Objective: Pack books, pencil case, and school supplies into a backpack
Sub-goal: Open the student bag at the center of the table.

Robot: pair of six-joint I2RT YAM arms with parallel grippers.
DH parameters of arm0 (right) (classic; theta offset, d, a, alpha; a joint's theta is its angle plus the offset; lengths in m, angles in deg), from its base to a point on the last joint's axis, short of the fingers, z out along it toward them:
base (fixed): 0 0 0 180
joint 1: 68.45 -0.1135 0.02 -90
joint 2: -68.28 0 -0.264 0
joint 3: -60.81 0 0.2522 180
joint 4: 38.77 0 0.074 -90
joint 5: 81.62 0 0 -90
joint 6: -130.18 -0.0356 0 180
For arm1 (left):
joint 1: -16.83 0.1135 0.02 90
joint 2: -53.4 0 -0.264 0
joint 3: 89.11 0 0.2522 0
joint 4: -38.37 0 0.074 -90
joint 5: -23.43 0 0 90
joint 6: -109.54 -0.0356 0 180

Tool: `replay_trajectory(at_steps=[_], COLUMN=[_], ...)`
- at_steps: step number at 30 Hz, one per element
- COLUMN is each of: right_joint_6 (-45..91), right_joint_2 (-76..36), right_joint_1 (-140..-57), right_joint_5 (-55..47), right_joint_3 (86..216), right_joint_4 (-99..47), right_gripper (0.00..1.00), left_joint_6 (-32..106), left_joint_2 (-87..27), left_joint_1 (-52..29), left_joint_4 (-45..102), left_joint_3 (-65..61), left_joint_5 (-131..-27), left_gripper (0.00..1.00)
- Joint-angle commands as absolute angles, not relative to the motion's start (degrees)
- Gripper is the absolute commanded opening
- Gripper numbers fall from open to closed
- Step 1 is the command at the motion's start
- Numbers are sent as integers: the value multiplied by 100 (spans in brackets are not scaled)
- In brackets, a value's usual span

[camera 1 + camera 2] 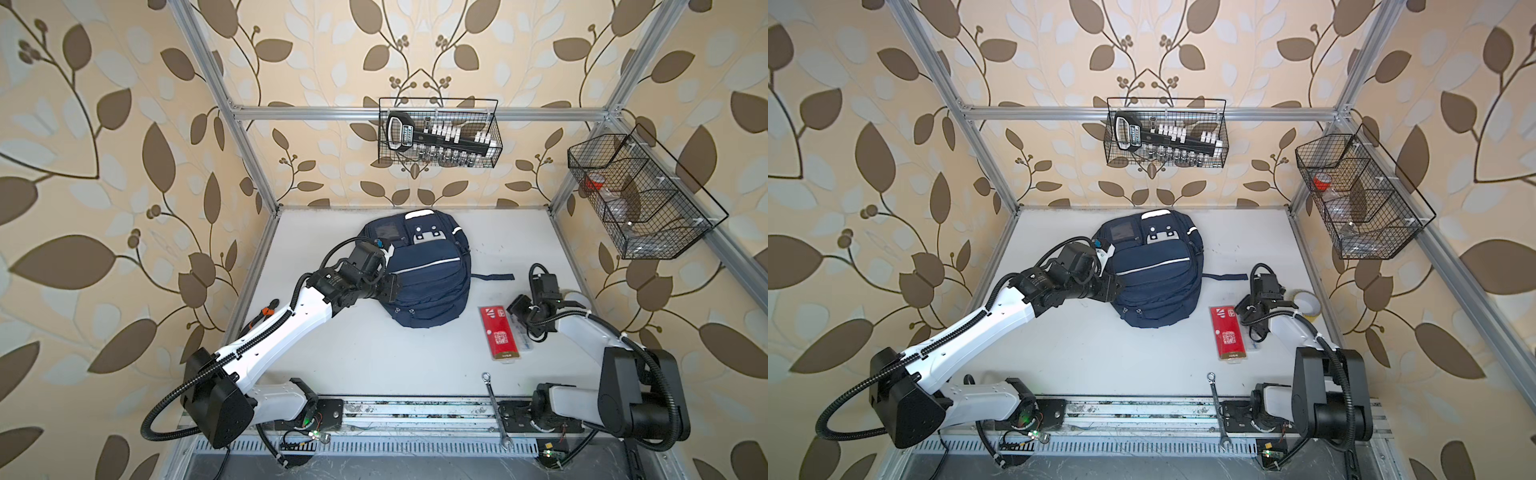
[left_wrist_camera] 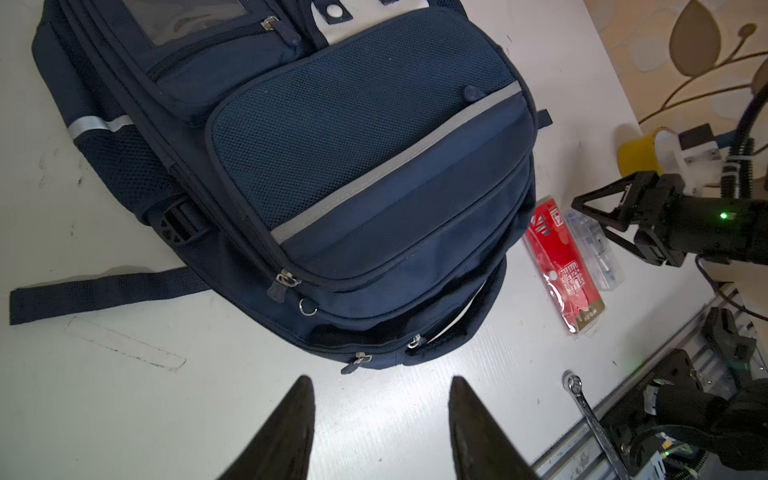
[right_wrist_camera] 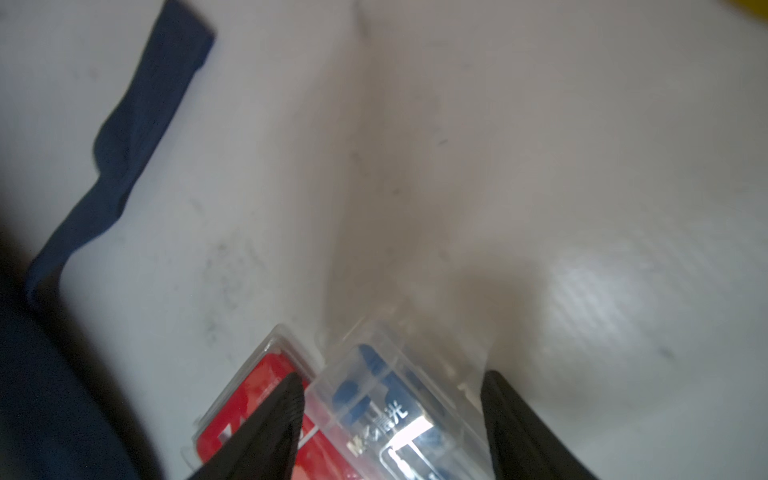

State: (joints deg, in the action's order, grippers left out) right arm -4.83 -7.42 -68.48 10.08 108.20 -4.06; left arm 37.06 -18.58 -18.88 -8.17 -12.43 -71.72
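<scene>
The backpack (image 1: 428,282) is lying flat, front up, in the middle of the table (image 1: 374,353), reaching toward 12 o'clock in both top views. Its strap (image 1: 494,277) is trailing out toward 3 o'clock. The left gripper (image 2: 381,380) is hovering at the backpack's 9 o'clock edge, its jaws standing moderately wide with only bare table between them.

At 4 o'clock from the backpack a red-labelled pack (image 1: 498,332) and a clear box (image 1: 523,338) are lying side by side, touching. The right gripper (image 3: 393,376) is sitting low over the clear box with one jaw on each side of it. Whether they are pinching it I cannot tell.

A tape roll (image 1: 1304,301) is sitting at the 3 o'clock edge, pliers (image 1: 266,309) at 9 o'clock, and a wrench (image 1: 494,407) at 6 o'clock.
</scene>
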Motion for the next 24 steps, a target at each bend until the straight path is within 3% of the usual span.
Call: replay_trajectory(at_steps=[1, 6, 11, 16, 21, 24], right_joint_6=[-711, -416, -202, -368, -494, -574], right_joint_2=[-1141, -1770, -1663, -1089, -926, -1063], right_joint_1=[-7393, -7781, -8440, -8472, -8479, -8474], right_joint_5=[1003, 1488, 2089, 2074, 1783, 1697], right_joint_3=[11004, 11625, 11674, 11370, 11020, 10908], right_joint_4=[-11, 582, 1131, 1229, 1101, 989], right_gripper=[65, 63, 81, 87, 79, 67], left_joint_6=[3493, 3525, 3586, 3598, 3614, 3576], left_joint_2=[-1750, -1863, -2014, -2084, -2035, -2046], left_joint_1=[-1947, -1949, -1952, -1954, -1948, -1949], left_joint_4=[-768, -770, -799, -823, -927, -706], left_joint_3=[-1250, -1225, -1112, -1017, -955, -1056], left_joint_5=[-7175, -7193, -7367, -7448, -7413, -7573], left_gripper=[53, 53, 56, 56, 56, 58])
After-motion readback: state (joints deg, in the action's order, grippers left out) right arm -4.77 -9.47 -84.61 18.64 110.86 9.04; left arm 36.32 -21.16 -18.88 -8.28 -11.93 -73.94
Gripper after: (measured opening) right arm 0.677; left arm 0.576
